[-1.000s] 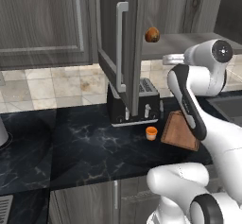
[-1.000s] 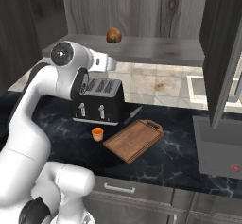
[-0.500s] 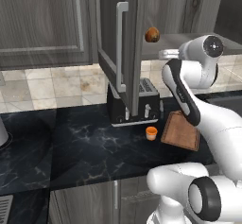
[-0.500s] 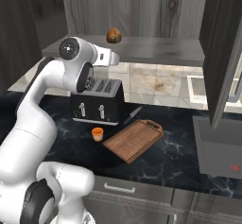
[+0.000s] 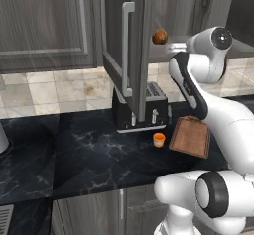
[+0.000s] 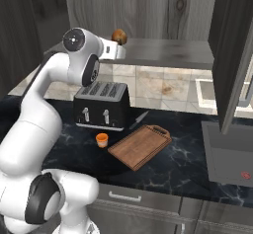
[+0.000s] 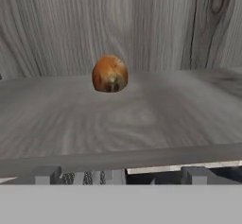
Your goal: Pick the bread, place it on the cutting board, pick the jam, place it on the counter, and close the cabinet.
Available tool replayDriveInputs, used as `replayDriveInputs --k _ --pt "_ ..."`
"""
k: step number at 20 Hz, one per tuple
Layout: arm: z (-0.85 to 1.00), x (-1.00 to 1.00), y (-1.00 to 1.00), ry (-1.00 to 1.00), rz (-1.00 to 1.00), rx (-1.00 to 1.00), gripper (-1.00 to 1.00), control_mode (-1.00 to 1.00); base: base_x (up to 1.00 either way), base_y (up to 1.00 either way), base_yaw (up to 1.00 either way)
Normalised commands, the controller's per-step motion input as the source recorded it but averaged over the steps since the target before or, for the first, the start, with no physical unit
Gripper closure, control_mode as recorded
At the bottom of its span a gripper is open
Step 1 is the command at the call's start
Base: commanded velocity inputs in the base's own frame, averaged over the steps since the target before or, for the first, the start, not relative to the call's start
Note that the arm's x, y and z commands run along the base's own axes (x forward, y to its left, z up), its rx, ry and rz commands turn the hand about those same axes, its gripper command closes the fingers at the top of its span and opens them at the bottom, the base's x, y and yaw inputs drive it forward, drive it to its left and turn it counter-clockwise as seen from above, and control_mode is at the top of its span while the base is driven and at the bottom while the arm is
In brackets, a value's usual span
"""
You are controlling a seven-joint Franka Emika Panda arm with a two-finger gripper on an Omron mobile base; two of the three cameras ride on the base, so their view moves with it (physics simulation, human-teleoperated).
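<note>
From the left base view, you see the open cabinet (image 5: 124,55) door swung out over a black toaster (image 5: 141,107). The bread (image 5: 159,36) sits on the cabinet shelf, with the arm's hand raised just beside it. The jam (image 5: 158,139) stands on the counter (image 5: 74,154), beside the cutting board (image 5: 190,136).

From the right base view, you see the bread (image 6: 118,36) near the shelf's middle, the jam (image 6: 102,139) left of the cutting board (image 6: 140,146).

From the hand view, your gripper (image 7: 118,175) is spread apart at the shelf edge, holding nothing; the bread (image 7: 109,73) rests ahead, untouched.
</note>
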Motion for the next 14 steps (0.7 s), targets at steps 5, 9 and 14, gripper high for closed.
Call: replayDriveInputs --k 5,9,14 --pt "0.02 0.21 0.0 0.0 0.0 0.0 -1.0 -1.0 0.0 0.0 0.0" --pt "0.0 0.28 0.0 0.0 0.0 0.0 -1.0 -1.0 0.0 0.0 0.0" --pt "0.0 0.27 0.0 0.0 0.0 0.0 -1.0 -1.0 0.0 0.0 0.0"
